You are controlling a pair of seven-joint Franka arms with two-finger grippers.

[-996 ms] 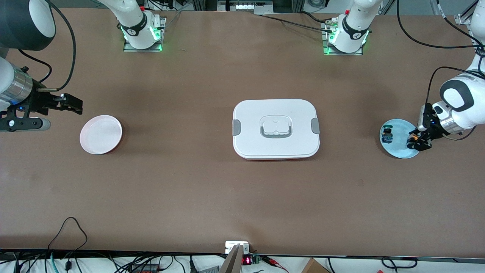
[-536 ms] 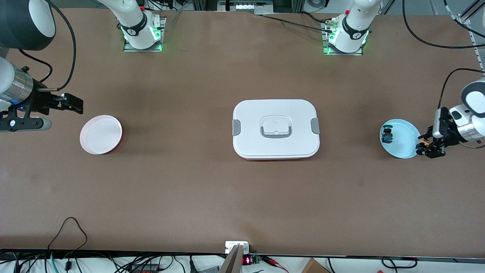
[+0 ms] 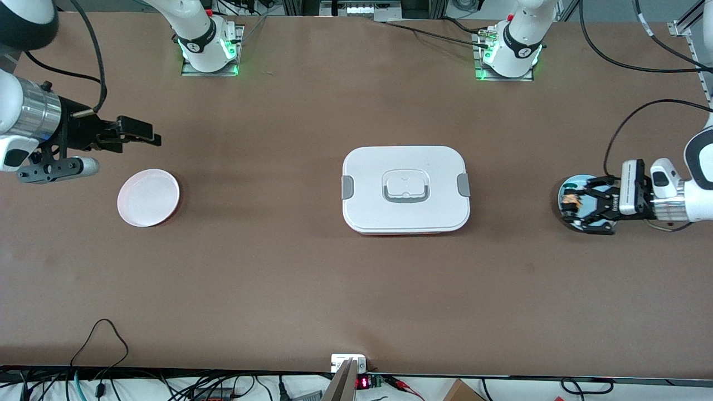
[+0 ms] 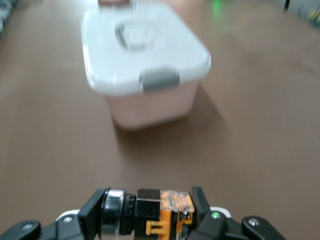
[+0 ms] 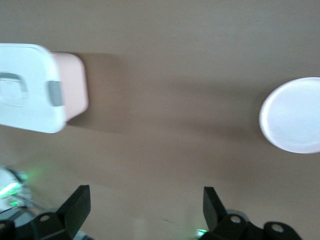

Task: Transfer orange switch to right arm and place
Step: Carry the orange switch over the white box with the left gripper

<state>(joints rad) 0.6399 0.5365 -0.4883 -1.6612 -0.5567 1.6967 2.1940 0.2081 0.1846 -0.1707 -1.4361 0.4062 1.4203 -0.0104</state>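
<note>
The orange switch, with its black body, silvery ring and orange base, lies crosswise between the fingers of my left gripper, which is shut on it. In the front view that gripper hangs tilted down over the light blue plate at the left arm's end of the table, pointing toward the white box, and the switch shows as an orange spot at its tips. My right gripper is open and empty, up in the air beside the pink plate; its spread fingers frame bare table.
A white lidded box with grey latches stands mid-table between the two plates. It also shows in the left wrist view as the box straight ahead. The right wrist view has the box and the pink plate.
My left gripper has lifted the switch off the blue plate's edge, swung out and back, and turned toward the box, still tilted down. The right gripper has moved toward the table's middle.
</note>
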